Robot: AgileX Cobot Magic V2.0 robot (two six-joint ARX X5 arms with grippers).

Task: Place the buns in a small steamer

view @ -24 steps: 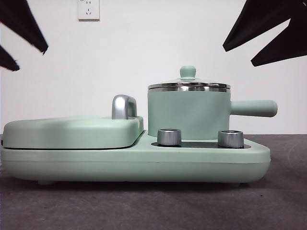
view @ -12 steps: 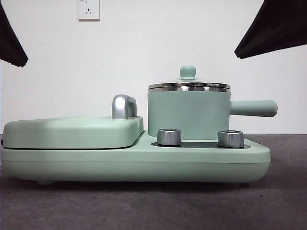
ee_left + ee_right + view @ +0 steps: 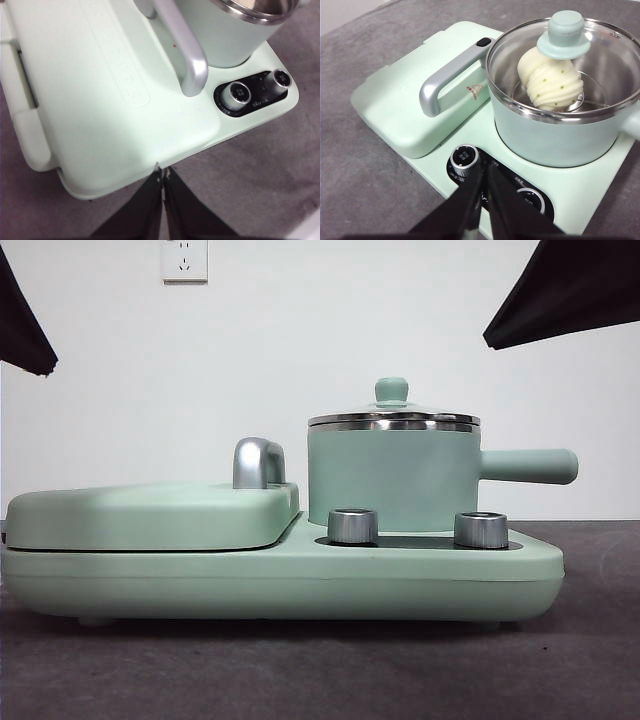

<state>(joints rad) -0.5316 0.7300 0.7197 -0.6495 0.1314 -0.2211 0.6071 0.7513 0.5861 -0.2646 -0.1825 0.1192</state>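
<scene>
The small steamer stands on the right half of the mint-green cooker, its glass lid on and its straight handle pointing right. Through the lid, in the right wrist view, a ribbed cream-white bun with green flecks rests on the steel rack inside the small steamer. My right gripper is shut and empty, hovering over the cooker's front knobs. My left gripper is shut and empty, over the front edge of the griddle. In the front view both arms show only as black tips at the top corners.
A flat hinged griddle with a chrome handle fills the cooker's left half. Two steel knobs sit in front of the pot. Dark grey cloth covers the table around the cooker.
Both grippers have closed, their arms staying almost in place. The cooker, pot and lid have not moved.
</scene>
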